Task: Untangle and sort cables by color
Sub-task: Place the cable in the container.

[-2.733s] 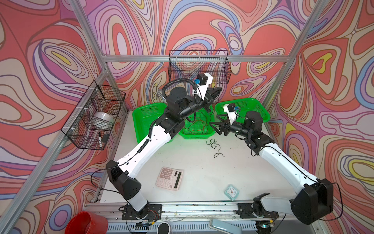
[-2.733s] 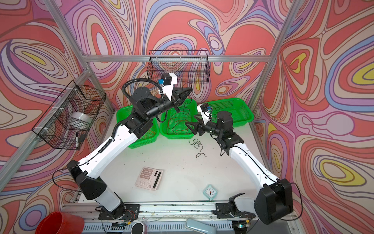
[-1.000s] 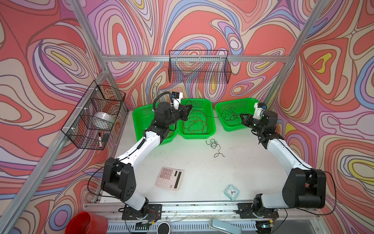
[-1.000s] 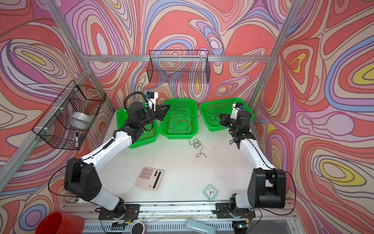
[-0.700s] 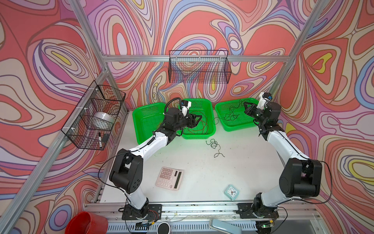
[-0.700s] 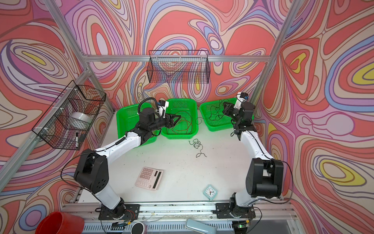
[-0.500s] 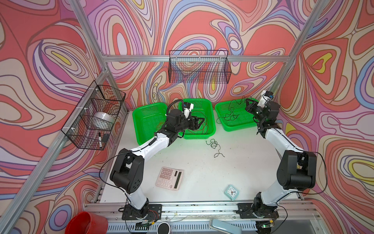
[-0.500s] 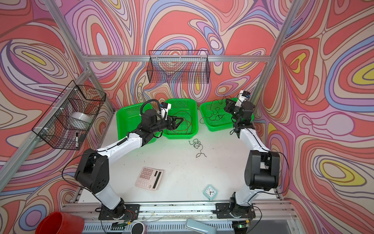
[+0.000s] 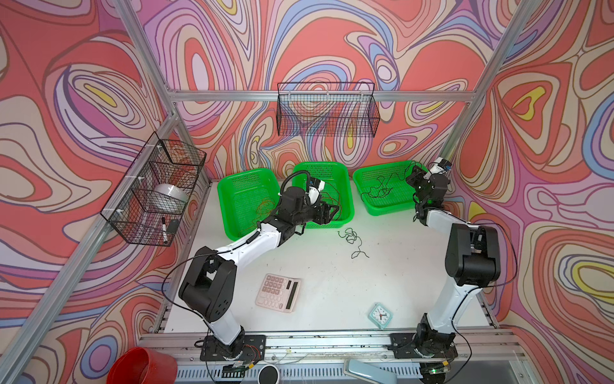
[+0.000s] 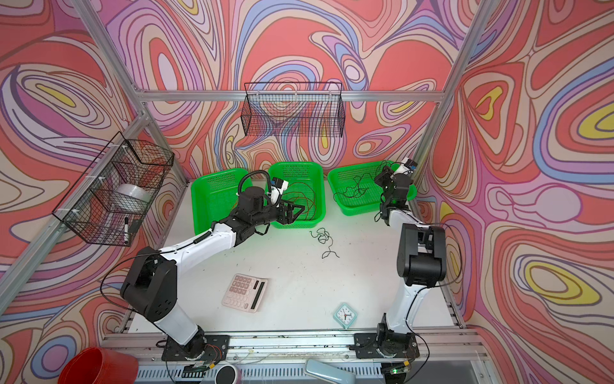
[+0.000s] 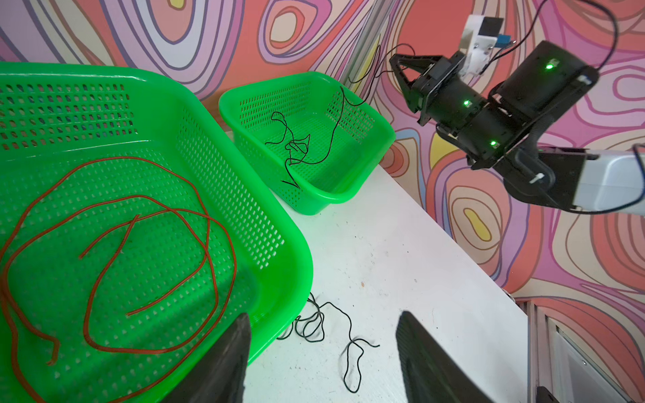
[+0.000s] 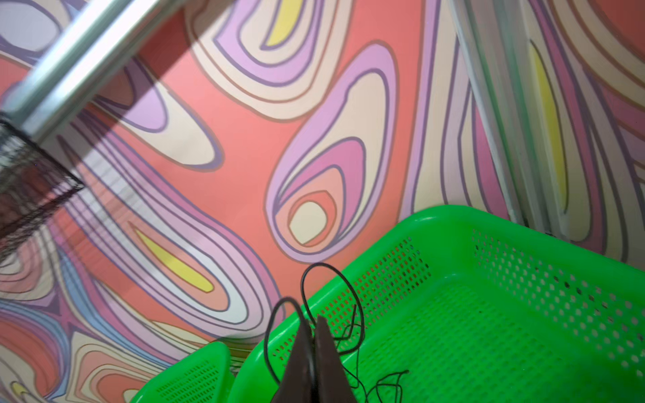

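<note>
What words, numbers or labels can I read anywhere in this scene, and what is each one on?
No text reads clearly in any view.
Pink calculator: key markings are there, but too small to read.
Small teal clock: dial numerals too small to read.
Marker pen: any label is too small to tell.

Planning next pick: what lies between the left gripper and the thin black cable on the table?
In both top views, left gripper to black cable: middle green plastic basket's front wall, then bare white table.
</note>
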